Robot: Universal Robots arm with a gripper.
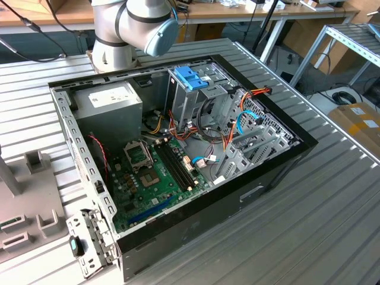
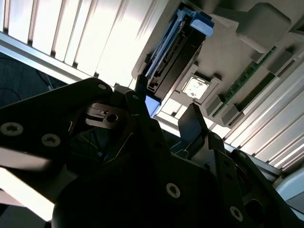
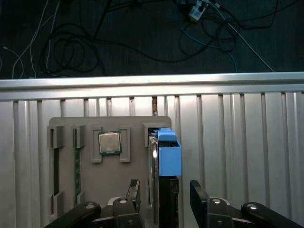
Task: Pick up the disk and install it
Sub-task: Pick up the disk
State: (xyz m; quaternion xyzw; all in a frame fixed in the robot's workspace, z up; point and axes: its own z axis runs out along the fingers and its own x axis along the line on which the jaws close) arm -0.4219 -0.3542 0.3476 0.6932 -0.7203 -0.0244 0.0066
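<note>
The disk [image 3: 164,159] stands on edge in a slot of a grey holder plate [image 3: 133,124], its blue carrier rail facing the camera and its metal body behind it. My gripper [image 3: 165,194] is open, with one black finger [image 3: 134,190] on each side of the disk and a gap between each finger and the disk. In the second wrist view the disk [image 2: 173,52] sits just past the gripper [image 2: 166,107], between the fingertips [image 2: 192,121].
The holder plate also carries a processor chip [image 3: 109,142] and memory sticks [image 3: 76,161]. An open computer case [image 1: 285,160] lies on the ribbed metal table [image 1: 332,214], with a drive cage and its blue handle [image 1: 191,77], a power supply box [image 1: 110,101] and cables.
</note>
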